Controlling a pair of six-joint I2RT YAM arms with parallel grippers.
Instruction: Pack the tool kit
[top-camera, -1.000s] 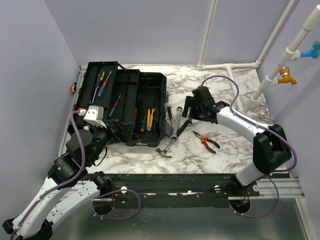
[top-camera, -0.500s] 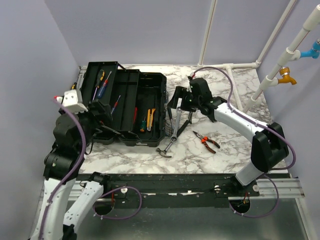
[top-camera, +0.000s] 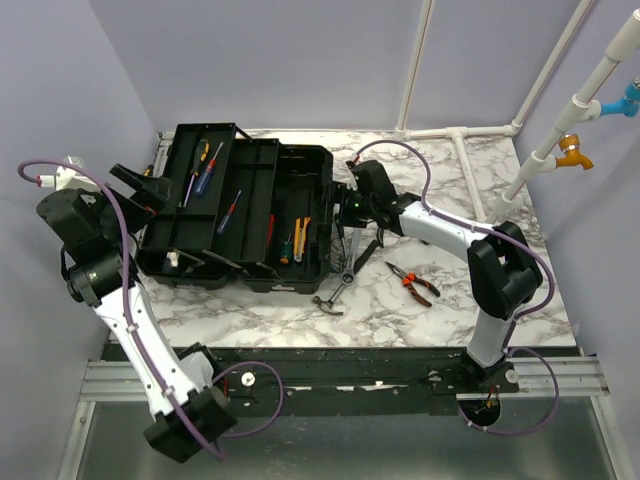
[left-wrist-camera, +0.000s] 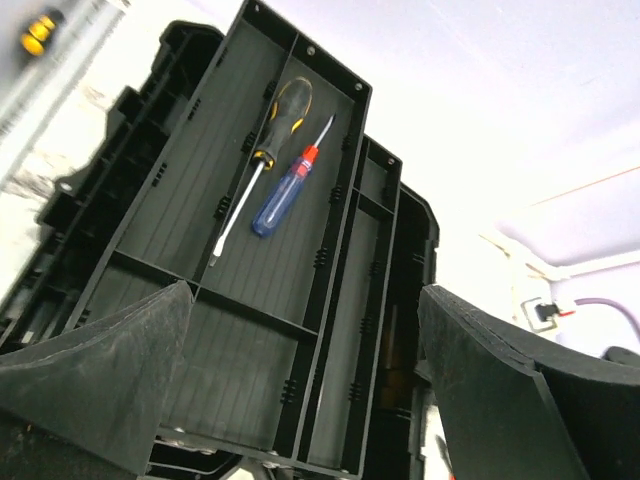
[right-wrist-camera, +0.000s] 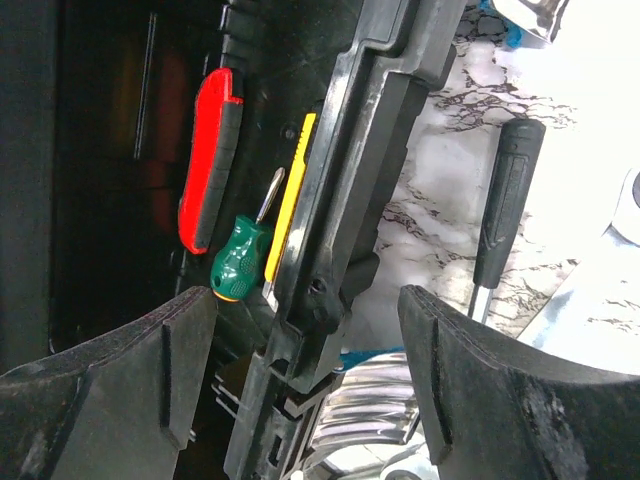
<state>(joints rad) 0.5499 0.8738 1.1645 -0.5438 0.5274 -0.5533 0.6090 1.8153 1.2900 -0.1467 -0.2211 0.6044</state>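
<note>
The toolbox stands open on the left half of the marble bench, its trays fanned out. The far-left tray holds two screwdrivers side by side, one with a yellow-and-black handle and one with a blue handle. The middle tray carries a blue-handled screwdriver. In the deep bin lie a red-handled tool, a green-handled screwdriver and a yellow-handled tool, the red one on the left.

Just right of the box, on the bench, are the wrenches, the hammer and the orange-handled pliers.

A second ago the left arm hovered at the box's near-left corner. Now it is raised at the bench's left edge, and the left claw faces the tray, spread wide and holding nothing. The right claw has moved from above the wrenches to the box's right wall, fingers apart on either side of the rim and gripping nothing. The tools on the bench lie as before.
</note>
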